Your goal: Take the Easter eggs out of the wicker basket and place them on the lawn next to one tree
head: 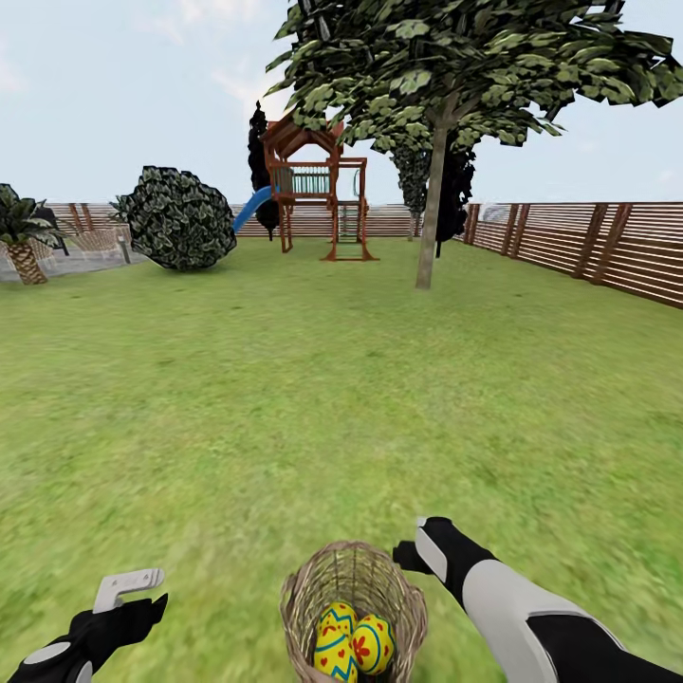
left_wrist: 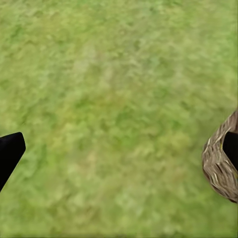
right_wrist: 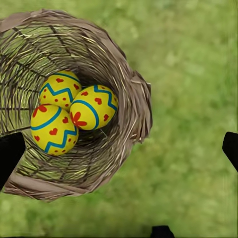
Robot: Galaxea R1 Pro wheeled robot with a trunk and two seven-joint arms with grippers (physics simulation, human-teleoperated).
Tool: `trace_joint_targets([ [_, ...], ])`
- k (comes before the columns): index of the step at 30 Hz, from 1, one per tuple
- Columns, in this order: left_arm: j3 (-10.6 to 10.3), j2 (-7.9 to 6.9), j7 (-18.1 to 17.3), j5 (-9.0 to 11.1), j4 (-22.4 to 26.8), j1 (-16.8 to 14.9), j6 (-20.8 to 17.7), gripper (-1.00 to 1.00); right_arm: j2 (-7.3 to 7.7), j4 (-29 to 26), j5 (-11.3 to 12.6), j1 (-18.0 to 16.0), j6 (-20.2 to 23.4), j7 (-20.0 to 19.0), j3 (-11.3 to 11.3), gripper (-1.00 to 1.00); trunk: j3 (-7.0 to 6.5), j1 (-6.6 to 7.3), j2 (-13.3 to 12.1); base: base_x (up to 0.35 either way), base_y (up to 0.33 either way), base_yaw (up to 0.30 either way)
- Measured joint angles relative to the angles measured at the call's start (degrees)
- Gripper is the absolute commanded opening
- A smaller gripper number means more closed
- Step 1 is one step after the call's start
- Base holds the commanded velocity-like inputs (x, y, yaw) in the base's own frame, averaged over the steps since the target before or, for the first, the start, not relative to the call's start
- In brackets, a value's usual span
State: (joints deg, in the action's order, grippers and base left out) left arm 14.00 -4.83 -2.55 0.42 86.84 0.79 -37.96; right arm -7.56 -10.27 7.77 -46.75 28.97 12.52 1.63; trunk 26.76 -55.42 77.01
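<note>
The wicker basket [head: 308,581] stands on the lawn [head: 285,379] right in front of me. Three Easter eggs lie in it, yellow with blue zigzags and red marks [right_wrist: 59,89] [right_wrist: 93,106] [right_wrist: 53,128]; the head view shows them too [head: 372,643]. My right gripper [head: 415,550] hovers open just right of the basket's rim, and its wrist view looks straight down into the basket [right_wrist: 134,99]. To the left of the basket, low over bare grass, my left gripper [head: 142,596] is open and empty, with the basket's wall [left_wrist: 218,168] at the edge of its view. A grey-trunked tree [head: 429,218] stands far ahead to the right.
A wooden playset with a blue slide [head: 318,190] stands at the far end. A round bush [head: 178,218] and a palm [head: 21,232] are at the far left. A brown slatted fence [head: 588,242] runs along the right and back. Open grass lies between me and the tree.
</note>
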Motion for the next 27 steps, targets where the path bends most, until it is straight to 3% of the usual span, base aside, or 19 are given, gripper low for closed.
trace_joint_targets([
  [27,0.0,0.00,0.0,0.0,-0.1,0.0,0.1,1.00,0.52,0.0,0.0,0.0,0.1,-2.7,1.8,1.00,4.85,-5.93,10.8,0.000,0.000,0.000],
])
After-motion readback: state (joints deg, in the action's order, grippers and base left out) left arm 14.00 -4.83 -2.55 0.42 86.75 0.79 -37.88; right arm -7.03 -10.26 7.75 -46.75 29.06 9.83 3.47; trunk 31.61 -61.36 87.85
